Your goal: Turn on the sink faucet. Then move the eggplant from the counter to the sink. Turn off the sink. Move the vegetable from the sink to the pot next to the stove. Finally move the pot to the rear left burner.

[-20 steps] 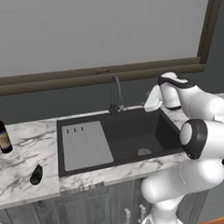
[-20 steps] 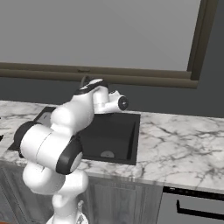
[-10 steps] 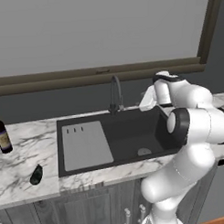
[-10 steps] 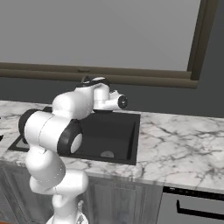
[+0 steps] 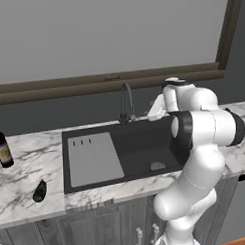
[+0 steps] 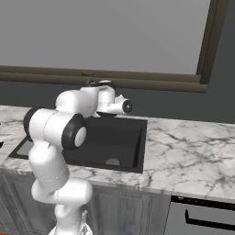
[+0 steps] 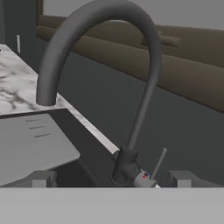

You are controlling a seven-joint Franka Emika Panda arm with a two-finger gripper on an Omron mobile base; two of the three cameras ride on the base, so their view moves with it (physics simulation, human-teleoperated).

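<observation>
The gripper (image 7: pixel 109 179) has been swung in toward the faucet (image 7: pixel 131 113), jaws spread wide and empty, so its lever can be reached next, while the eggplant (image 5: pixel 40 191) lies untouched on the counter (image 5: pixel 25 148).

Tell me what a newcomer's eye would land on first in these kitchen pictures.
The big white arm folded over the right end of the dark sink catches the eye first. Next comes the tall curved faucet at the sink's back edge, close up in the hand view, with its thin lever at the base. On the marble counter left of the sink lie a dark eggplant and a bottle.
</observation>
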